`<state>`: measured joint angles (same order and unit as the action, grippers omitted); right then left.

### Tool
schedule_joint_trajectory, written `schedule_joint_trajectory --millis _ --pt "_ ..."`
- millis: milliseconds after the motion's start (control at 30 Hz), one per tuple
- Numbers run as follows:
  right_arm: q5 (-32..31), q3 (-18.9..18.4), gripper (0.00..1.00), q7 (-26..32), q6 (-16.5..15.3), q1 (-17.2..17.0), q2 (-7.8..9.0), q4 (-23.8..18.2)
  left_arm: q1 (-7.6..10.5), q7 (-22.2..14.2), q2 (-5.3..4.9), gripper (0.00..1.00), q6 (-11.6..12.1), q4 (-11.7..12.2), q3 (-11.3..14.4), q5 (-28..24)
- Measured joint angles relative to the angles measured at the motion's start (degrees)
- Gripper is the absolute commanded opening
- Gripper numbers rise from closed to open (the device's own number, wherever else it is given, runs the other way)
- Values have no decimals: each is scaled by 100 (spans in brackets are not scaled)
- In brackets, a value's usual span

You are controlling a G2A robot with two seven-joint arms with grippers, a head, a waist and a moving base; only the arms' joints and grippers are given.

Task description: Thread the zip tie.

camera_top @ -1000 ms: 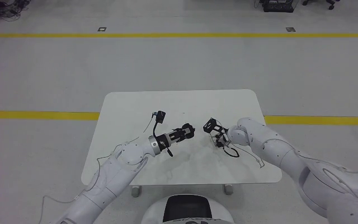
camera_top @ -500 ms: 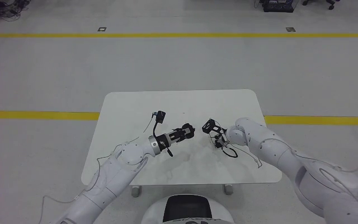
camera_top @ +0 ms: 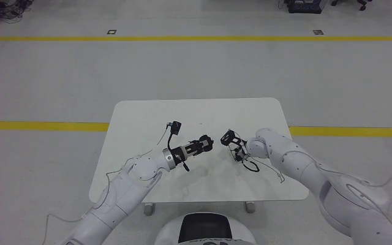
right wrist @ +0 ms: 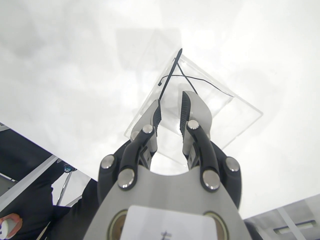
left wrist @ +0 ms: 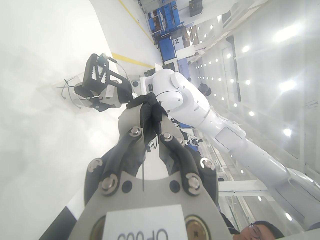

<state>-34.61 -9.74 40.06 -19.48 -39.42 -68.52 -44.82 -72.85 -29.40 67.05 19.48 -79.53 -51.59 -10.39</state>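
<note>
Closest, from the left wrist, shows the left tool [left wrist: 150, 111] clenched on a thin black zip tie [left wrist: 143, 176]. Farther out, from the right wrist, reveals the right tool [right wrist: 171, 98] released above a clear tray [right wrist: 240, 123] mid-worktop [camera_top: 141, 122], more black ties [right wrist: 171, 73] resting on it.

Black zip tie [right wrist: 172, 69], white table [camera_top: 141, 116], clear box [right wrist: 240, 116]
</note>
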Motion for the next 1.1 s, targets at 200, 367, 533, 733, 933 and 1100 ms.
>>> schedule_joint_trajectory --millis 200,367,533,733,933,1100 --pt "-22 0 17 -3 0 5 -35 46 0 0 0 0 0 0 0 0" --pt "9 0 20 -81 0 2 -24 35 0 0 0 0 0 0 0 0" --pt "67 0 22 -149 0 -11 27 -17 0 0 0 0 0 0 0 0" --pt "161 0 23 -176 0 -29 53 -50 0 0 0 0 0 0 0 0" --pt "264 0 24 -172 0 -21 78 -53 0 0 0 0 0 0 0 0" --pt "343 0 23 -165 0 -22 113 -102 0 0 0 0 0 0 0 0"
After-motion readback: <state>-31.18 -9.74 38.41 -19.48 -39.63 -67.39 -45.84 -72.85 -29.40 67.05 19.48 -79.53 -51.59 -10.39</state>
